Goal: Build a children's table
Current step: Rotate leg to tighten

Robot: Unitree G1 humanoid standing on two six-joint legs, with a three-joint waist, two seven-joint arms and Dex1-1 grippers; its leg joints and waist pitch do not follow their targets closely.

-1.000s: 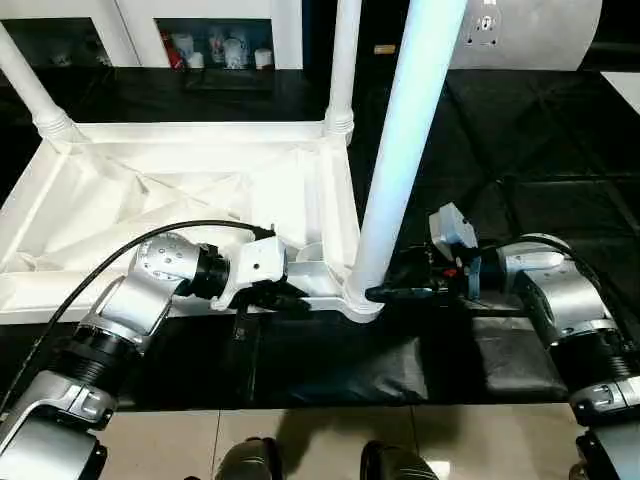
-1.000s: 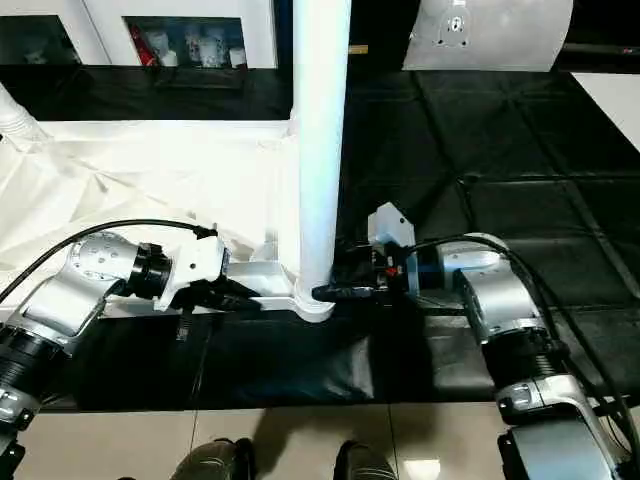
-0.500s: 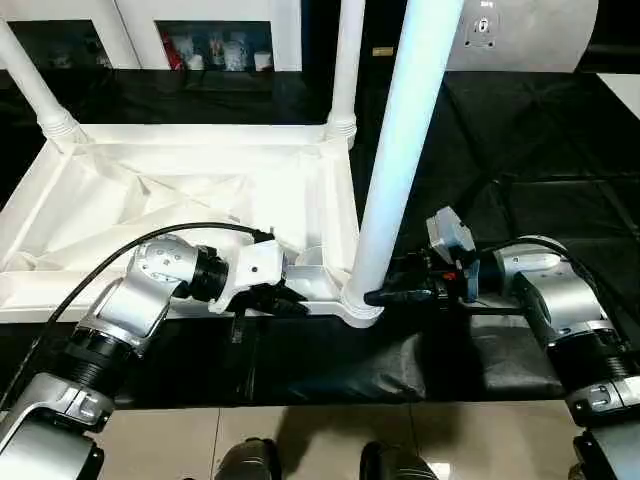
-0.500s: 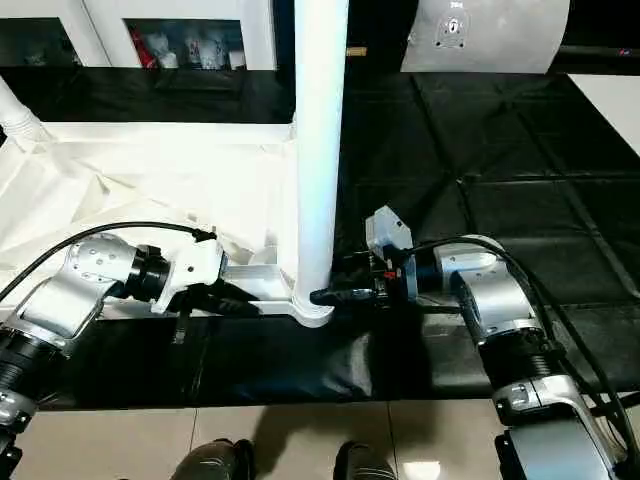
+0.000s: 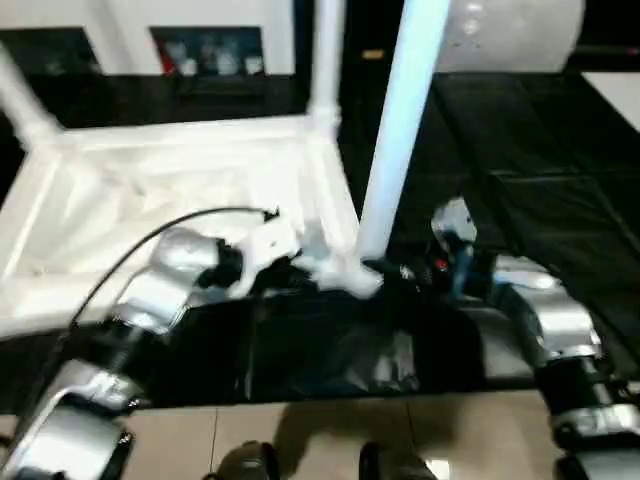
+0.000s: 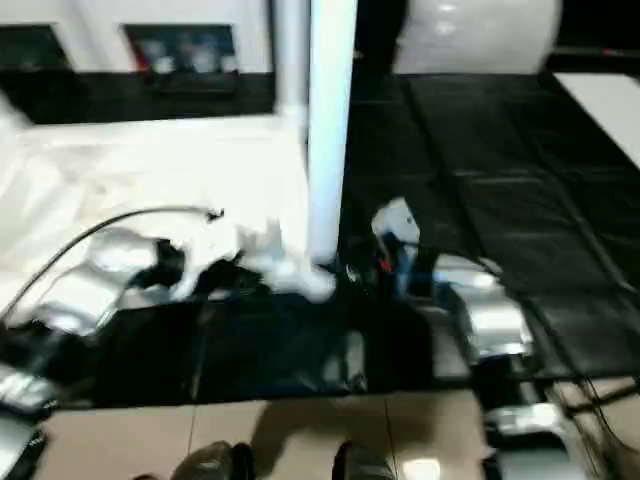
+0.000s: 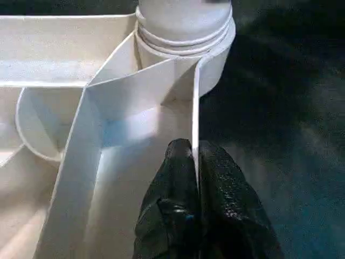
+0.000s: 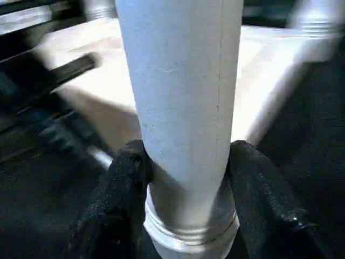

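The children's table lies upside down on the black mat, its white top (image 5: 180,190) showing the ribbed underside. A long white leg (image 5: 395,140) stands upright in the near right corner socket (image 7: 183,32). Two more legs rise at the far right corner (image 5: 325,60) and the far left corner (image 5: 20,100). My left gripper (image 7: 195,154) is shut on the top's thin rim wall, just short of that near right socket. My right gripper (image 8: 186,156) is shut on the leg just above its ringed base, one black finger (image 8: 126,178) on each side.
A white cabinet with glass doors (image 5: 200,40) stands at the back, with a pale rounded panel (image 5: 510,35) to its right. The black mat (image 5: 540,150) stretches to the right of the table. Tiled floor (image 5: 320,430) and my feet (image 5: 250,462) lie along the near edge.
The whole picture has shifted and blurred, so the camera has moved. Both grippers stay at the same near right corner, the left on the rim and the right on the leg.
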